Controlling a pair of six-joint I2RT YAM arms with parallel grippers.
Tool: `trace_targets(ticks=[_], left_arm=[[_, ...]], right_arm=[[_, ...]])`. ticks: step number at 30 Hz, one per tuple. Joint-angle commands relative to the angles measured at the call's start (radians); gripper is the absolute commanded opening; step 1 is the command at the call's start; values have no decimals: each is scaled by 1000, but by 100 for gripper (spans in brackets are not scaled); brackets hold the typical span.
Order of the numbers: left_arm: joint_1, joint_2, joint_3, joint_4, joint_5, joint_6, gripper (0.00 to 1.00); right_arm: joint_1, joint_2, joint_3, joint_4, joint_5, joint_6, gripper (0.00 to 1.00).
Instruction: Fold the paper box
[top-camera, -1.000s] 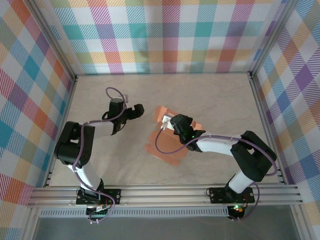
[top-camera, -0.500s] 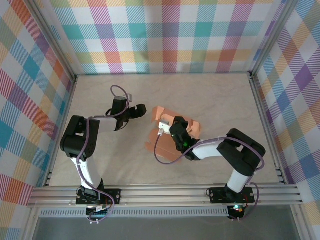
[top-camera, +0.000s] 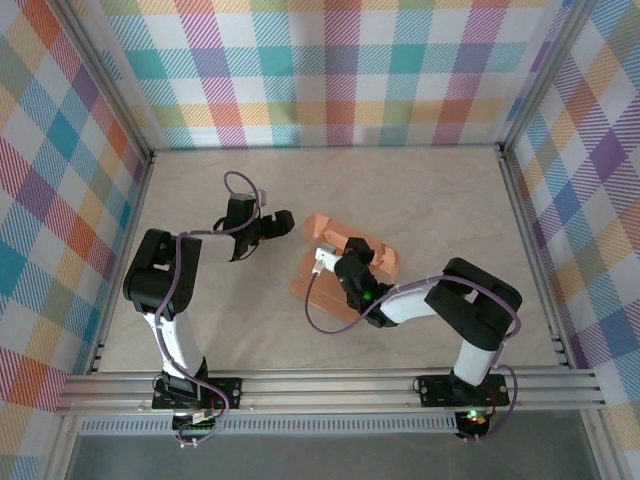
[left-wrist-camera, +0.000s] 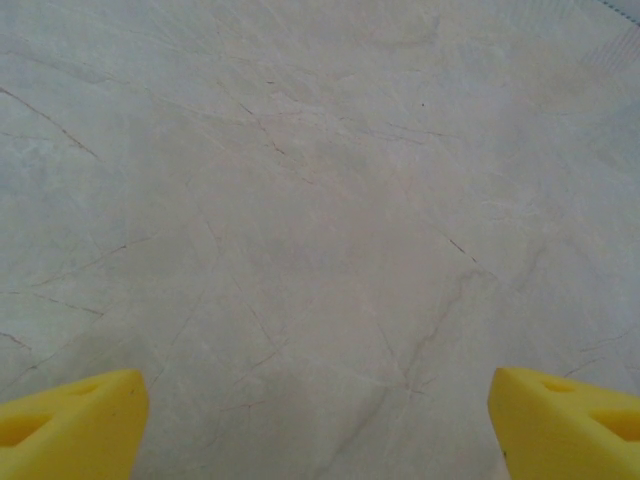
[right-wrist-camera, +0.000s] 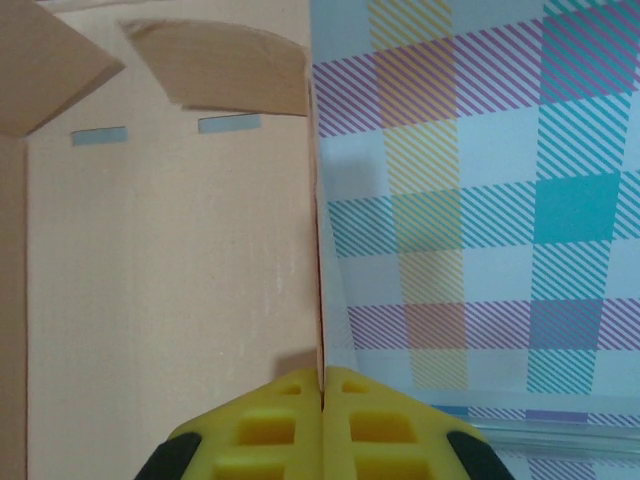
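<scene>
Plaid walls all round and a pale marbled surface (top-camera: 430, 200), that's my little arena. My right tool (right-wrist-camera: 322, 385) is pinched tight on the thin top edge of the paper box (right-wrist-camera: 170, 280), holding one side wall stood up. The box sits mid-surface, between my two arms. My left tool (left-wrist-camera: 318, 415) is spread wide with nothing in it, hovering over bare surface off to the box's left. I'd say we're partway: base and one wall look shaped, but the end flaps (right-wrist-camera: 225, 70) look untucked and the slots (right-wrist-camera: 230, 124) unfilled, so plenty left to do
</scene>
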Motion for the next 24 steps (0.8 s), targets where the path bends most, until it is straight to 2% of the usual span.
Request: trace_targets(ticks=[1, 7, 18, 21, 24], left_arm=[[-2, -7, 19, -18, 1, 28, 88], [-2, -13, 13, -19, 2, 42, 89], [-19, 16, 17, 37, 93, 80, 85], [-41, 7, 7, 57, 118, 121, 84], [-54, -7, -27, 110, 168, 162, 84]], right_arm=[[28, 39, -34, 88, -16, -10, 0], [62, 34, -71, 120, -25, -24, 0], [77, 124, -113, 440, -31, -212, 0], [77, 98, -113, 407, -40, -183, 0], [75, 25, -113, 233, -65, -70, 0]])
